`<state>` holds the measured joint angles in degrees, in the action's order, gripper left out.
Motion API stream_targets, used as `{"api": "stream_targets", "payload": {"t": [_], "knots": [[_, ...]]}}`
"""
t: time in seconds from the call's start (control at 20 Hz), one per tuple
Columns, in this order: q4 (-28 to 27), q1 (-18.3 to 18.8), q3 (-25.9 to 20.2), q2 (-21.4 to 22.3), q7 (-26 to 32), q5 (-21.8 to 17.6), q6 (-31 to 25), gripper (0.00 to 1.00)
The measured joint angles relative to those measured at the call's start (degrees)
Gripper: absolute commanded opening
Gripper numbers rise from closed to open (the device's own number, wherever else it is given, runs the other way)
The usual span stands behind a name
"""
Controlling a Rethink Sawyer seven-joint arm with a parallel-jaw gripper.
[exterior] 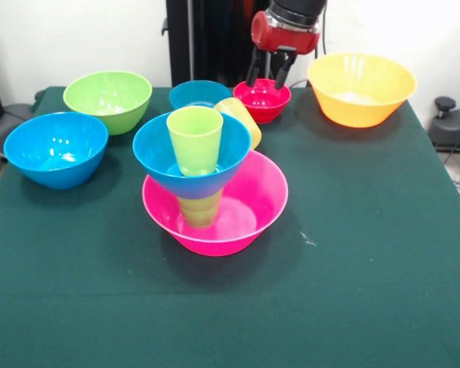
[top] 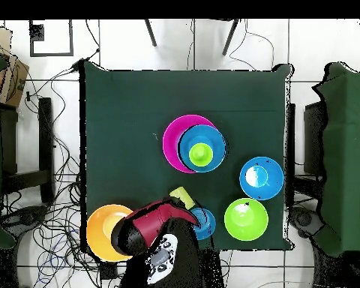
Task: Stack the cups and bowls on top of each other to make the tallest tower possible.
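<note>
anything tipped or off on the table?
One yellow cup lies tipped on its side behind the tower, beside the small red bowl. The tower's blue bowl sits off-centre over the pink bowl. No spills or damage visible.

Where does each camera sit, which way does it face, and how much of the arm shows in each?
Front view: across the table, facing the robot; the red and black gripper hangs open above the small glossy red bowl.
Overhead view: above the table, looking straight down, base at the bottom; the arm hides that bowl.
Shared: the wide glossy pink bowl bearing the tower, and the large orange bowl, on opposite sides.
</note>
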<state>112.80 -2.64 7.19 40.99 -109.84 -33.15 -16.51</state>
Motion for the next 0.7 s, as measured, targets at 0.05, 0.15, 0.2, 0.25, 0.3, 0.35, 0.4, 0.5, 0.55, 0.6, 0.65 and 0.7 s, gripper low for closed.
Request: {"api": "stream_targets", "payload": {"t": [0.05, 0.15, 0.2, 0.25, 0.3, 0.35, 0.4, 0.5, 0.55, 0.6, 0.65, 0.7], "knots": [[0.0, 0.0, 0.1, -0.7, 0.0, 0.0, 0.8, 1.0], [0.0, -0.1, 0.2, -1.5, 0.0, 0.0, 1.8, 1.0], [0.0, -0.2, 0.3, -1.8, 0.0, 0.1, 2.2, 1.0], [0.1, -0.4, 0.3, -2.2, 0.0, 0.2, 2.8, 1.0], [0.3, -0.6, 0.3, -2.6, 0.0, 0.3, 3.3, 1.0], [0.4, -0.7, 0.3, -2.8, 0.0, 0.5, 3.6, 1.0], [0.4, -0.8, 0.3, -2.9, 0.0, 0.5, 3.7, 1.0], [0.7, -1.0, 0.3, -3.1, 0.0, 0.8, 4.1, 1.0], [1.0, -1.0, 0.3, -3.2, 0.0, 1.3, 4.2, 1.0], [1.0, -1.0, 0.3, -3.2, 0.0, 1.4, 4.2, 1.0], [1.2, -1.0, 0.3, -3.2, 0.0, 1.7, 4.2, 1.0], [1.3, -1.0, 0.3, -3.2, 0.0, 1.9, 4.2, 1.0]]}}
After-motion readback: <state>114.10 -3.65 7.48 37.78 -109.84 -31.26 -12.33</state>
